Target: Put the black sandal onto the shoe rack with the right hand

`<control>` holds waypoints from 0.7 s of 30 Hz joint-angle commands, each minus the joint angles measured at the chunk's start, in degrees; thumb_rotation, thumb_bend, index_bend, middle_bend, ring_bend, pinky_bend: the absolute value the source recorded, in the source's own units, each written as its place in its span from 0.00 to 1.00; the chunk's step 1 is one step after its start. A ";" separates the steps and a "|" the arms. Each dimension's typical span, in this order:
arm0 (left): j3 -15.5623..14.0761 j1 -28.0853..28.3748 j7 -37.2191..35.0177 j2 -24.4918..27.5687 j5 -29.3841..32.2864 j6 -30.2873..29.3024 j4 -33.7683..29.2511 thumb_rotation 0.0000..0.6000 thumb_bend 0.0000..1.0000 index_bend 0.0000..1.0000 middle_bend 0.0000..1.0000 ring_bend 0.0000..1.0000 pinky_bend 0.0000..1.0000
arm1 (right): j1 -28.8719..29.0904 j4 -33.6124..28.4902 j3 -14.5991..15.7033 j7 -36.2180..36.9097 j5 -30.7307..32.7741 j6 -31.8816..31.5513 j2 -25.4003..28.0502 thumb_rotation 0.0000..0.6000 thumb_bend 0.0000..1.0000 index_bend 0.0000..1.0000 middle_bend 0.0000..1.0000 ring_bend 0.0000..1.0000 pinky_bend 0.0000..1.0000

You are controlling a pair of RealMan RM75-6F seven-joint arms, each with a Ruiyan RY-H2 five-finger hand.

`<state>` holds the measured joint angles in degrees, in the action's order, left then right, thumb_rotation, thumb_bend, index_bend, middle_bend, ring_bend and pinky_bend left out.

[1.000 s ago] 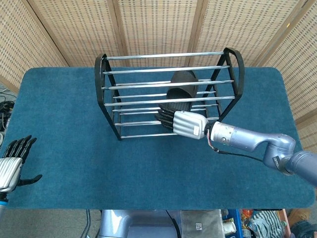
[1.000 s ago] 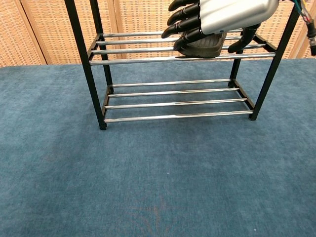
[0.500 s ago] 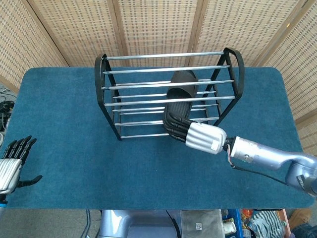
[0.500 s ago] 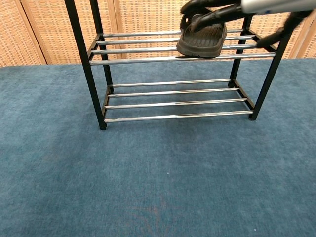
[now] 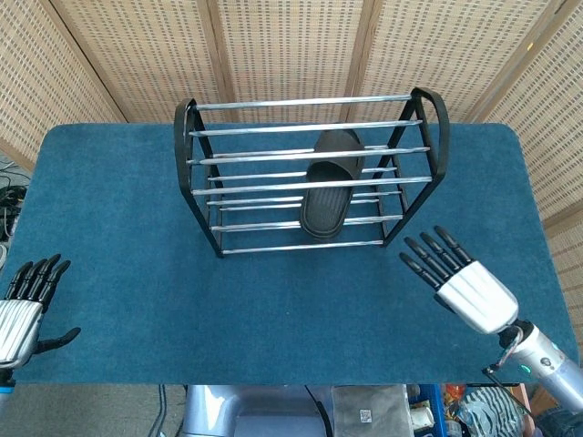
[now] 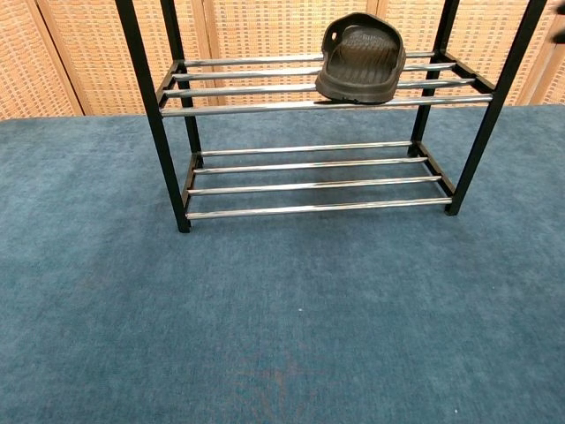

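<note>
The black sandal (image 5: 330, 182) lies on the middle shelf of the black-and-chrome shoe rack (image 5: 200, 187), toward its right side; the chest view shows the sandal (image 6: 360, 58) resting on the shelf bars of the rack (image 6: 150, 115). My right hand (image 5: 455, 278) hovers over the blue table at the front right, well clear of the rack, fingers spread and holding nothing. At the table's front left edge my left hand (image 5: 25, 305) is open and empty too. Neither hand shows clearly in the chest view.
A blue cloth covers the table (image 5: 118, 228). The rack's lower shelf (image 6: 309, 177) holds nothing. Woven screens (image 5: 291, 45) stand behind the table. Some clutter lies on the floor below the front edge.
My right hand has let go of the sandal and pulled back from the rack toward the front right. The sandal stays on the shelf. The left hand has barely moved.
</note>
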<state>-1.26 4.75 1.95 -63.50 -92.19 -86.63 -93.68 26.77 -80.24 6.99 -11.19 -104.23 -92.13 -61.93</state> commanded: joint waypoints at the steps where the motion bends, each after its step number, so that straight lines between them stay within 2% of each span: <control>1: -0.31 -0.56 0.35 -0.88 -1.43 -1.52 0.80 1.00 0.14 0.00 0.00 0.00 0.00 | -9.15 -0.40 -0.66 3.26 9.87 -4.16 -4.59 1.00 0.03 0.00 0.00 0.00 0.00; 2: -0.39 -0.71 0.40 -1.04 -1.79 -1.91 0.94 1.00 0.14 0.00 0.00 0.00 0.00 | -10.58 -1.31 -1.01 3.42 11.50 -4.73 -5.00 1.00 0.00 0.00 0.00 0.00 0.00; 6: -0.60 -1.17 0.74 -1.46 -2.72 -3.03 1.29 1.00 0.14 0.00 0.00 0.00 0.00 | -14.78 -5.31 -1.59 3.63 16.23 -5.45 -5.33 1.00 0.00 0.00 0.00 0.00 0.00; 10: -0.57 -1.73 1.39 -1.76 -3.10 -4.17 1.29 1.00 0.14 0.00 0.00 0.00 0.00 | -17.49 -8.32 -2.03 3.53 18.44 -5.90 -5.38 1.00 0.00 0.00 0.00 0.00 0.00; 21: -0.28 -2.57 2.95 -1.73 -2.15 -4.78 0.18 1.00 0.14 0.00 0.00 0.00 0.00 | -20.90 -8.16 -4.04 8.16 20.12 -5.99 -7.50 1.00 0.00 0.00 0.00 0.00 0.00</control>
